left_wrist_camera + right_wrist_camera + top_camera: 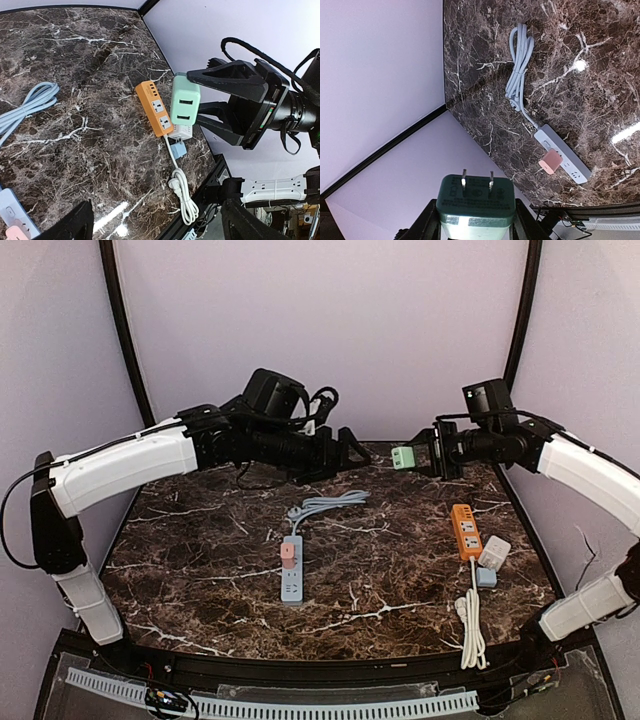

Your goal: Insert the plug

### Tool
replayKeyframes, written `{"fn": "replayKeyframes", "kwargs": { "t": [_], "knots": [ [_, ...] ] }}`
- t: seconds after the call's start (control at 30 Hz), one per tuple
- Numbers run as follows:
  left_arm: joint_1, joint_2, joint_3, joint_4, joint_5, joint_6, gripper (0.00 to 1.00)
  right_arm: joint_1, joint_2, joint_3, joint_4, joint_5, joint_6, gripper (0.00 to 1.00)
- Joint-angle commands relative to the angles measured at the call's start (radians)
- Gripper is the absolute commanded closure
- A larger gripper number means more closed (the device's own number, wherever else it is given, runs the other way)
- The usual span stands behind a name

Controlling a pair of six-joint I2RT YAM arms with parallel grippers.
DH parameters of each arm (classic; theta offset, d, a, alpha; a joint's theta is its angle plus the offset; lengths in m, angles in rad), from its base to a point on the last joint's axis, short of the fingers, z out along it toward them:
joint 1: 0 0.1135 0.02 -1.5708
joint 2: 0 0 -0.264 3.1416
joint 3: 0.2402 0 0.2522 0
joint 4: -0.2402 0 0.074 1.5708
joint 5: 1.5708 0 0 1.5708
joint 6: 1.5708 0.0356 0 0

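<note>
Top view: we are seeing the right gripper (418,457) clamping the mint-green plug (403,457) in the air, right of centre, over the far part of the marble table (190,560). In the right wrist view its two prongs are pointing up the frame. The left gripper (350,452) is hanging spread wide and empty, left of the plug. A blue power strip (291,580) is lying at frame centre, carrying a pink plug (288,552). An orange strip (465,530) is lying at right.
</note>
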Motion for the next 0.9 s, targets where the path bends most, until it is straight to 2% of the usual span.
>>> {"fn": "replayKeyframes", "kwargs": {
  "t": [0.0, 0.23, 0.87],
  "knots": [
    [-0.013, 0.005, 0.043, 0.056, 0.001, -0.030, 0.12, 0.016, -0.046, -0.022, 0.000, 0.010, 0.032, 1.00],
    [-0.019, 0.055, 0.058, 0.103, 0.028, -0.062, 0.16, 0.027, -0.054, -0.051, -0.027, -0.028, 0.076, 1.00],
    [-0.062, 0.198, 0.150, 0.169, 0.027, -0.078, 0.23, 0.085, -0.056, 0.014, -0.076, -0.048, 0.173, 1.00]
  ]
}}
